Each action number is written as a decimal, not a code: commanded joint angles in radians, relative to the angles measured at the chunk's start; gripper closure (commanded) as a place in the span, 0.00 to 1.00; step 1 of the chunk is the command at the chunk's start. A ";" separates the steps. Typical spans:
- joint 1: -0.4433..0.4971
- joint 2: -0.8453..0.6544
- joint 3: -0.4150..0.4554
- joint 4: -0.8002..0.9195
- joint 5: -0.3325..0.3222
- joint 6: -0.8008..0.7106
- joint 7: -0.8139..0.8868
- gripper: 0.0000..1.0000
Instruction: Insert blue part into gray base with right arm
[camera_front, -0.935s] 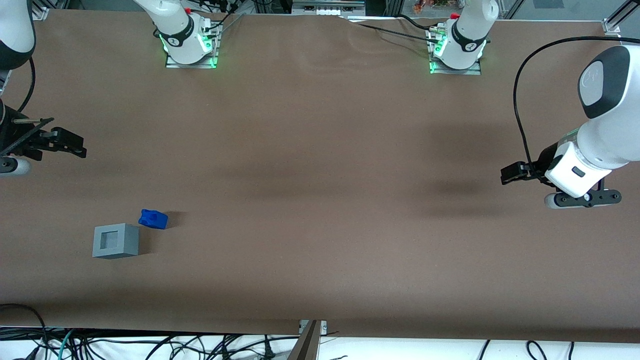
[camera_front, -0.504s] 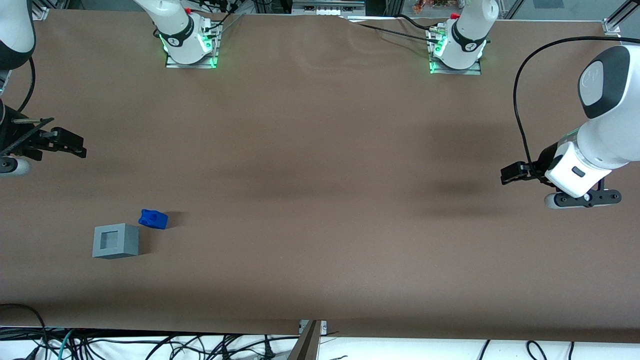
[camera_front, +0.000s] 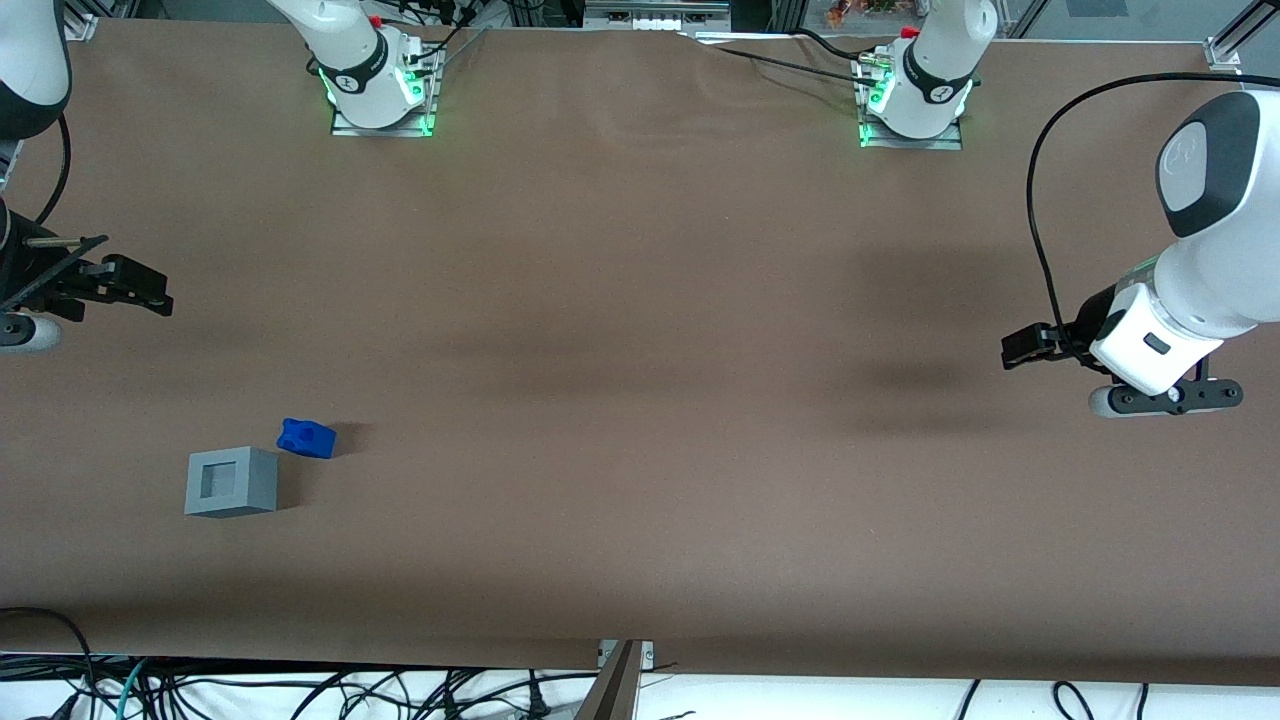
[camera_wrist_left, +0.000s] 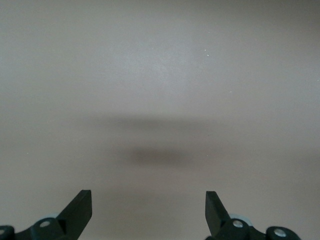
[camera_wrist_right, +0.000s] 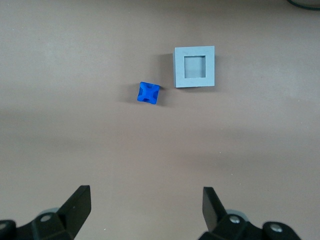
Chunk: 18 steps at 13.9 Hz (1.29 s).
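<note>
Blue part (camera_front: 306, 438) – small, knobbed – sits just beside gray base (camera_front: 231, 481); hand (camera_wrist_right: 145, 205) high above, fingers spread.

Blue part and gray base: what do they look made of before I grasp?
The blue part looks like hard plastic: saturated even color, faint sheen on its lumpy top. The gray base looks like matte plastic, possibly printed: flat uniform gray, crisp edges around its square recess. Both sit on the table's brown covering, apparently matte fabric or paper. The gripper hangs open above the table, apart from both.
</note>
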 joint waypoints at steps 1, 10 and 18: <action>-0.005 -0.006 0.001 0.001 0.008 -0.001 -0.016 0.01; -0.005 -0.006 0.001 0.001 0.008 -0.001 -0.015 0.01; -0.004 0.024 0.003 0.001 0.008 0.036 -0.015 0.01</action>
